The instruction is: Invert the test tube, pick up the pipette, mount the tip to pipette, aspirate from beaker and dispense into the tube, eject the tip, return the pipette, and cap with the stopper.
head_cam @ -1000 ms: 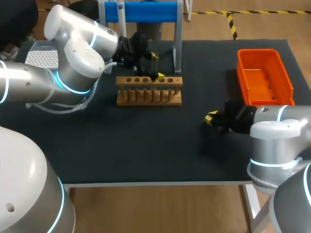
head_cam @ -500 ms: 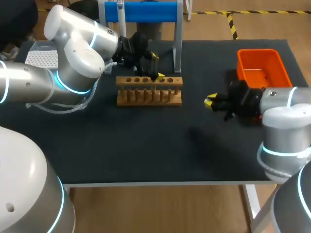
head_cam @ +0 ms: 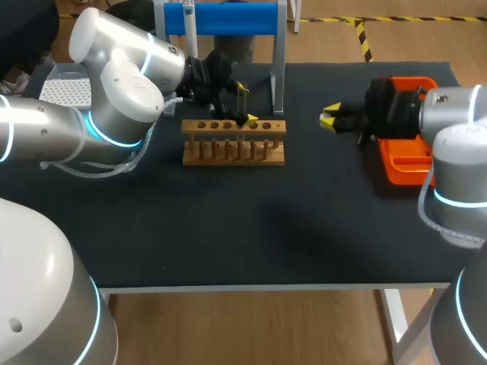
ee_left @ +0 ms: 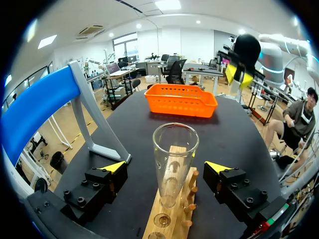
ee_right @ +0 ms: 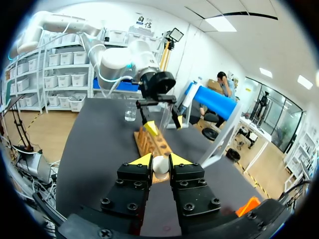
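Observation:
A clear test tube (ee_left: 174, 159) stands mouth up in the wooden rack (head_cam: 233, 143), near its middle. My left gripper (head_cam: 243, 104) is open around the tube, with a yellow-tipped finger (ee_left: 112, 169) on each side and a gap to the glass. My right gripper (head_cam: 331, 119) hovers to the right of the rack, over the left edge of the orange bin (head_cam: 409, 163). It is shut on a small white stopper (ee_right: 159, 164). In the right wrist view the rack (ee_right: 153, 141), the tube (ee_right: 166, 117) and a glass beaker (ee_right: 130, 112) lie ahead of it.
A blue pipette stand (head_cam: 221, 18) rises behind the rack. A white tip box (head_cam: 65, 91) sits at the far left, behind my left arm. The dark mat (head_cam: 228, 228) in front of the rack is bare.
My right arm has risen beside the orange bin, with the stopper held throughout. The left arm and the tube have not moved.

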`<state>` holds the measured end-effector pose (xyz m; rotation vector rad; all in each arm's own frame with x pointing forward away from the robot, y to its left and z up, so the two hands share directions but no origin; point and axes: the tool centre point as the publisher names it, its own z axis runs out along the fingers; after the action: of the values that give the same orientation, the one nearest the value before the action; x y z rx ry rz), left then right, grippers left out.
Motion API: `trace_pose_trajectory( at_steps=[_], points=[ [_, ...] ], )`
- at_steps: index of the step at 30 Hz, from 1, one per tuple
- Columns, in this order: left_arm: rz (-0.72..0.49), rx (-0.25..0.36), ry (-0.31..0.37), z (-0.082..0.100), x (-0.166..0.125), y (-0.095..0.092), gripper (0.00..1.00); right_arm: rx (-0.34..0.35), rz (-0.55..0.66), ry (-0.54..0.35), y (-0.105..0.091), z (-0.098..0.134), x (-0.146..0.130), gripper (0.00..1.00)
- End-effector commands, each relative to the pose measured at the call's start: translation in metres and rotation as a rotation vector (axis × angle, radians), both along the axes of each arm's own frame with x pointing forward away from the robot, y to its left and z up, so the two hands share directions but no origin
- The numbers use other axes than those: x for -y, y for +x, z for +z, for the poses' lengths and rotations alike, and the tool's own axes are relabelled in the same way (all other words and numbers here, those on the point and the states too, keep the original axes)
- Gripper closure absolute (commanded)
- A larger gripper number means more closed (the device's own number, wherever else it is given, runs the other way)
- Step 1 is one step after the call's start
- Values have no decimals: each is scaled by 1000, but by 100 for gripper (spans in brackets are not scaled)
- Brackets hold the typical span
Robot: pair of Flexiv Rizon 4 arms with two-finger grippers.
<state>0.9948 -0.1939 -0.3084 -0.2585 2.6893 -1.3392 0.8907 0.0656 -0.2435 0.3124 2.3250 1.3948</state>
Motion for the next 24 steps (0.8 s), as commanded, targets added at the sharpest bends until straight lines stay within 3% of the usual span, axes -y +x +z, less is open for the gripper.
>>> trace_pose_trajectory(
  at_steps=[1, 12, 24],
  points=[
    [-2, -2, 1, 0, 0, 1, 0, -27, 51, -6, 13, 9, -9, 100],
    [-2, -2, 1, 0, 0, 1, 0, -8, 146, -4, 31, 36, -41, 100],
    [-2, -2, 1, 0, 0, 1, 0, -11, 241, -43, 49, 43, -71, 100]
  ],
)
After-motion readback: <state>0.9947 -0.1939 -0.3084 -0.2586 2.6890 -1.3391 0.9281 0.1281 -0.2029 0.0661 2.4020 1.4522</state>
